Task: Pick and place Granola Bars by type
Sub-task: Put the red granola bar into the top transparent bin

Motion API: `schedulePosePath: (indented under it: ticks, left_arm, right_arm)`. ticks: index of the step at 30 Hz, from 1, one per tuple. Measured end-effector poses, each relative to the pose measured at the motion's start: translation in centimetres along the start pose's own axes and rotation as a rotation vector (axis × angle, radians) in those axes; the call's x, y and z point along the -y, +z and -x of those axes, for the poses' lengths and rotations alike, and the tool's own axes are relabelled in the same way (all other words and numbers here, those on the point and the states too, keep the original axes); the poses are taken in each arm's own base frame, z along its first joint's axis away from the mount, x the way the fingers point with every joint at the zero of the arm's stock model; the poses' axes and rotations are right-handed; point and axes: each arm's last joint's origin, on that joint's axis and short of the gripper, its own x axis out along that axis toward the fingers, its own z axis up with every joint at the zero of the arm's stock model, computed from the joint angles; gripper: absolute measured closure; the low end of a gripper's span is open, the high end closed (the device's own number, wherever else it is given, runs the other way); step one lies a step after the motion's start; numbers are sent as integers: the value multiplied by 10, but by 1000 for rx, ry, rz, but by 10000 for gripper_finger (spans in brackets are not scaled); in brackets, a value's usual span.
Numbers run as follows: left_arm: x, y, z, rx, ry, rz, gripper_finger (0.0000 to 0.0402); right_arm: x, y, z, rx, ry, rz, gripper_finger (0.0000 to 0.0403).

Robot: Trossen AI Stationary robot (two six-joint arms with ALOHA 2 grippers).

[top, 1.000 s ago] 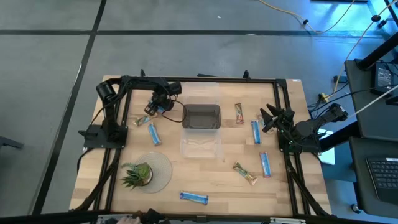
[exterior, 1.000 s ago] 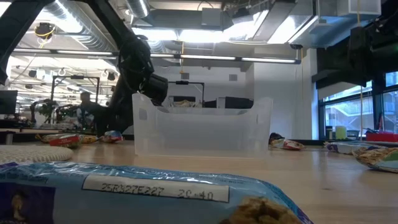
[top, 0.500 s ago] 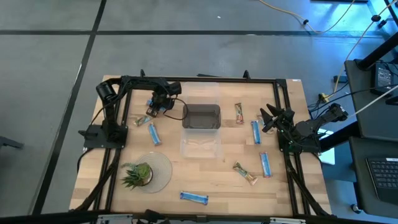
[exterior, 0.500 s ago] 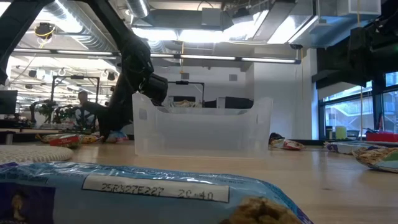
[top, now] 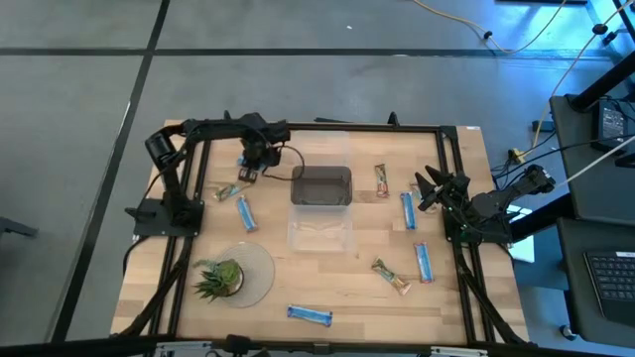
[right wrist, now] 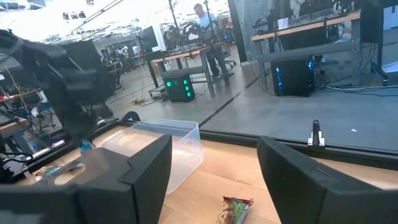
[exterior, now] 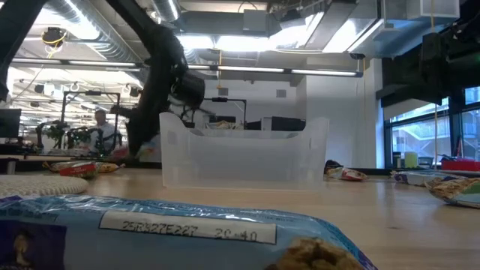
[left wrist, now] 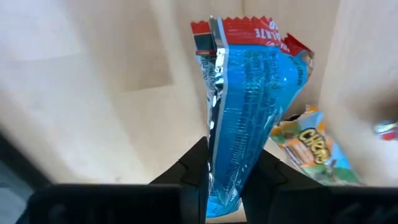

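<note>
Sorting is early, most bars still loose on the bench (top: 337,288).

Left gripper (top: 248,171) sits upper left of centre in the high view, just left of the dark bin (top: 321,185). Its jaws pinch a blue bar (left wrist: 249,118) with a red end, held upright off the bench in the left wrist view. Below it lies another bar, orange-and-green wrapper (left wrist: 311,146), on the wood. Judging by this, one pick is made and the placing is not yet done.

Right gripper (top: 425,191) is parked at right of centre in the high view, jaws spread and empty, as the right wrist view shows.

Bins: the dark bin looks empty. The clear bin (top: 319,234) just below it looks empty.

Still loose in the high view:
- a small bar (top: 226,192) and a blue bar (top: 244,212) at left
- a brown bar (top: 381,180) and a blue bar (top: 407,210) right of the dark bin
- a blue bar (top: 424,262) and a gold bar (top: 391,277) at lower right
- a blue bar (top: 309,315) at bottom centre

The plant (top: 218,279) sits lower left, not part of the job.

So roughly seven bars left plus the one in hand.
</note>
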Motion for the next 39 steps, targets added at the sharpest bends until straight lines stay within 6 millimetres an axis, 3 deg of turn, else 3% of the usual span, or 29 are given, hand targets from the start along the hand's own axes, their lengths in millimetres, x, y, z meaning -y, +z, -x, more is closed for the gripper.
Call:
schedulePosePath:
  ticks: [12,17,23,29,39]
  left_arm:
    - [-16,-8,105,354,206,285,343]
    - [-21,8,133,582,249,326,343]
    - [-16,34,153,881,243,277,343]
    - [-14,59,146,905,271,249,343]
    - [-30,101,83,764,171,295,343]
  right_arm:
    - [0,0,0,0,0,1,164]
    - [0,0,0,0,0,0,164]
    - [0,0,0,0,0,-1,164]
    - [0,0,0,0,0,-7,164]
    - [0,0,0,-1,0,-25,164]
